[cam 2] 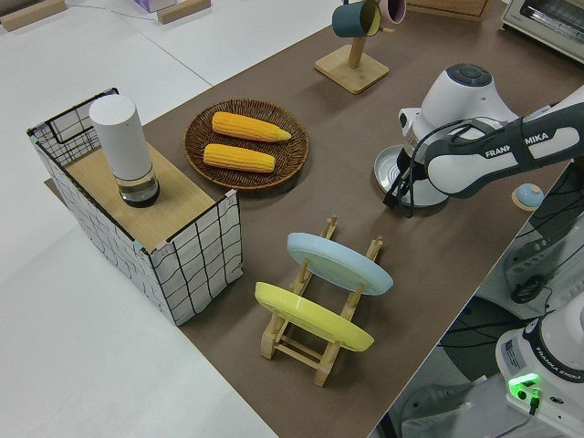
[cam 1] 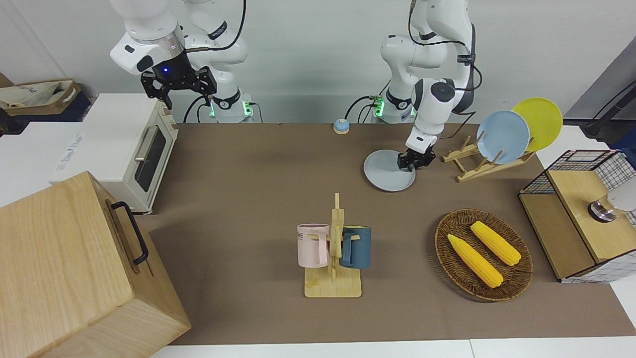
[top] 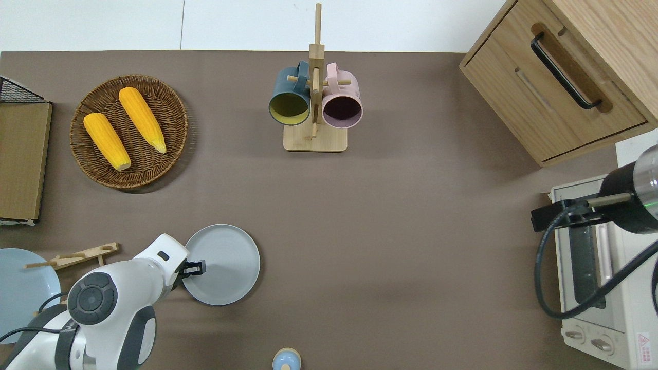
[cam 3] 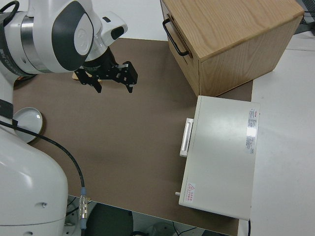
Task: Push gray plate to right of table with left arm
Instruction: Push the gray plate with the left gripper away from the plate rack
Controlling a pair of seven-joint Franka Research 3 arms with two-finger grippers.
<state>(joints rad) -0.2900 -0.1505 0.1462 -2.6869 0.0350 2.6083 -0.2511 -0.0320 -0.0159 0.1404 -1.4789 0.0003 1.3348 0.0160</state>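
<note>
Left gripper (top: 195,267) down on the gray plate (top: 226,267), finger state unclear; right arm parked

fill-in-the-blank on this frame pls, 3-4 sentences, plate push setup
The left gripper is down at the rim of the ____ plate.
The wicker basket holds ____ ears of corn.
The pink mug and the teal mug hang on one wooden ____.
The yellow plate stands in a rack beside a ____ plate.

Missing words: gray; two; stand; sky-blue
</note>
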